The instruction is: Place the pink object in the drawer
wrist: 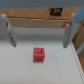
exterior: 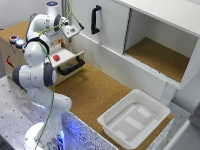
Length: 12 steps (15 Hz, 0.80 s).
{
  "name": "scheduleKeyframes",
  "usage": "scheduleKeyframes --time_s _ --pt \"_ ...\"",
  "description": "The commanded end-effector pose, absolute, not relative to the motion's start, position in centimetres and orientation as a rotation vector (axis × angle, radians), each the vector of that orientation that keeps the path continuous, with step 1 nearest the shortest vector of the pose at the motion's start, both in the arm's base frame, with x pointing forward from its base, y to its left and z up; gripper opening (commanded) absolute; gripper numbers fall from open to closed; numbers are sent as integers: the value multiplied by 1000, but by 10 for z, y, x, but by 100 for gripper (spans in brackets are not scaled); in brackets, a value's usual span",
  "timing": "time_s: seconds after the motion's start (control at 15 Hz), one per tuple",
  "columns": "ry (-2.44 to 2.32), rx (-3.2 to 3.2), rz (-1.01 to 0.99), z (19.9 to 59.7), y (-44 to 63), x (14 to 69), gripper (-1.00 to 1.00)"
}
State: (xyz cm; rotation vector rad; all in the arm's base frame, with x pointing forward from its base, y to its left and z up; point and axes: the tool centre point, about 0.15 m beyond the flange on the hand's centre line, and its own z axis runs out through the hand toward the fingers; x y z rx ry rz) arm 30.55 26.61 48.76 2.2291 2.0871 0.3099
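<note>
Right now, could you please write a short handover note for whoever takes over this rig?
End effector: open, holding nothing, above the drawer, fingers well above the pink object.
Pink object: lying on the pale floor of the open drawer, also seen in the exterior view.
Done: the object appears placed.
Left: probably move the arm clear; the drawer is open.

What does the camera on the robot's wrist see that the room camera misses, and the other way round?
Only the wrist view shows the claw from above: its fingers spread apart, empty, well above the pink object, with a dark marking on the block's face. Only the exterior view shows the arm, the white cabinet, the white tub and the round buttons. Both show the pink object lying in the open drawer.
</note>
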Motion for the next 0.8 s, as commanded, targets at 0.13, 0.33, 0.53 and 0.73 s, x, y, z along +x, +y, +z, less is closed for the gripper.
scheduleKeyframes --time_s 0.13,0.33,0.53,0.73 --pt "2191 2010 230 561 338 260 100" --pt "2201 2040 100 566 374 208 100" --pt "2219 2067 70 568 413 172 100" --pt "2238 2101 91 570 451 145 100"
